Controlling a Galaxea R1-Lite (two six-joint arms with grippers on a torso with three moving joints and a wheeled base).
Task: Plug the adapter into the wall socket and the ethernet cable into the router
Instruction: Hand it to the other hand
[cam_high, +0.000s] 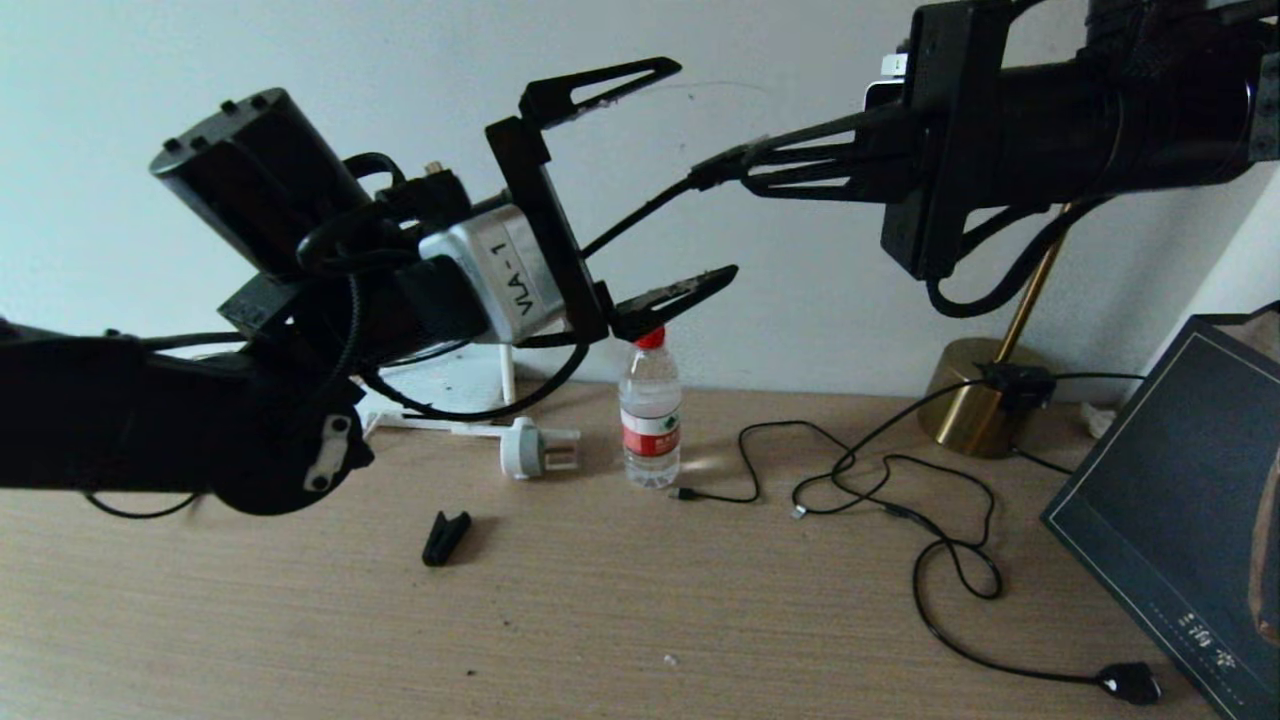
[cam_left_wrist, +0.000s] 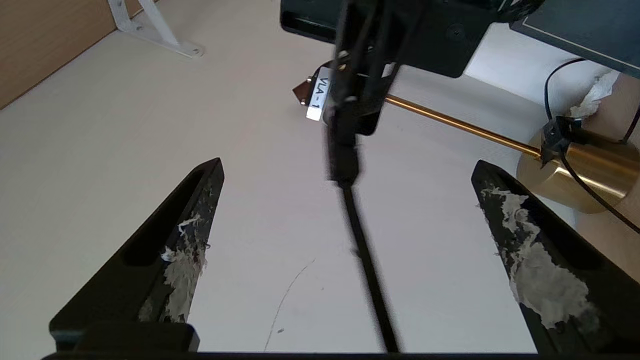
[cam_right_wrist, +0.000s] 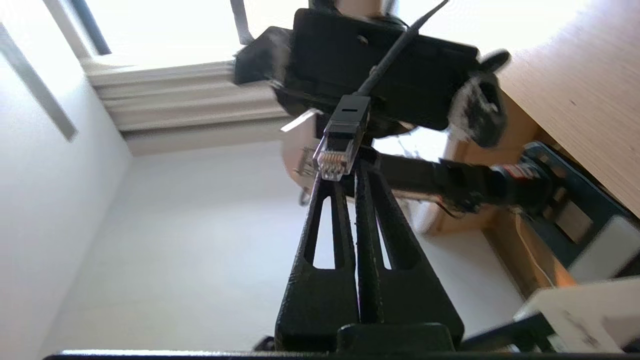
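Observation:
My right gripper reaches in from the upper right, high above the table, shut on the ethernet cable's clear-tipped plug at its fingertips. From the plug the black ethernet cable runs back between the wide-apart fingers of my open left gripper, which is raised facing the right one and touches nothing. A flat black oval end lies at the table's front right. The white router sits against the wall, mostly hidden behind my left arm. The wall socket is out of view.
A water bottle stands mid-table beside a round white plug with prongs. A black clip lies nearer the front. Thin black cables loop toward a brass lamp base. A dark framed board leans at the right.

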